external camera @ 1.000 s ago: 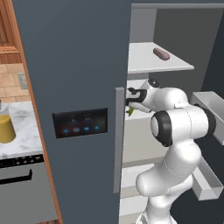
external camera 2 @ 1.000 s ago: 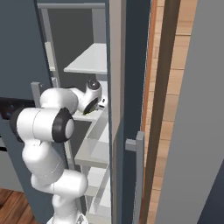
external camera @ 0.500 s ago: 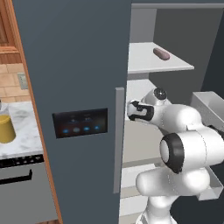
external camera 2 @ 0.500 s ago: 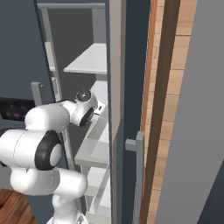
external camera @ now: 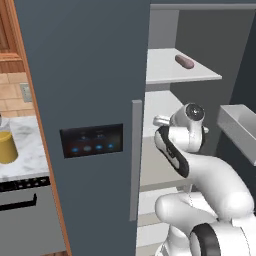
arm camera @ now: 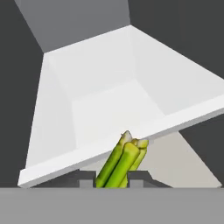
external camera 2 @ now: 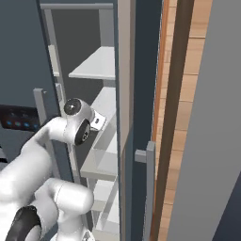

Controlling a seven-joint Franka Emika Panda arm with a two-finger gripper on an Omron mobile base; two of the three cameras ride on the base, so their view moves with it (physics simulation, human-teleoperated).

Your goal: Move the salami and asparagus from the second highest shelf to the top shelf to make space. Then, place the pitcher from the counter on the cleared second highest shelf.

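My gripper (arm camera: 111, 180) is shut on the asparagus (arm camera: 120, 162), a bunch of green stalks sticking up between the dark fingertips. Ahead of it lies a white shelf (arm camera: 100, 96) seen from above, its front edge just past the stalk tips. In the left base view the gripper (external camera: 161, 121) hangs at the front of the second highest shelf (external camera: 156, 106) inside the open fridge. The salami (external camera: 184, 61) lies on the top shelf (external camera: 165, 67). The mustard-yellow pitcher (external camera: 6, 147) stands on the marble counter (external camera: 25, 155) at far left.
The dark fridge door (external camera: 90, 100) with its control panel stands shut left of the arm. A grey door bin (external camera: 240, 130) juts out at right. In the right base view, a door edge with handle (external camera 2: 146, 160) and a wooden panel (external camera 2: 181, 117) flank the shelves.
The hand has drawn back and slightly down from deeper over the second highest shelf, asparagus still in it, and the arm's elbow has swung lower. The salami and pitcher have not moved.
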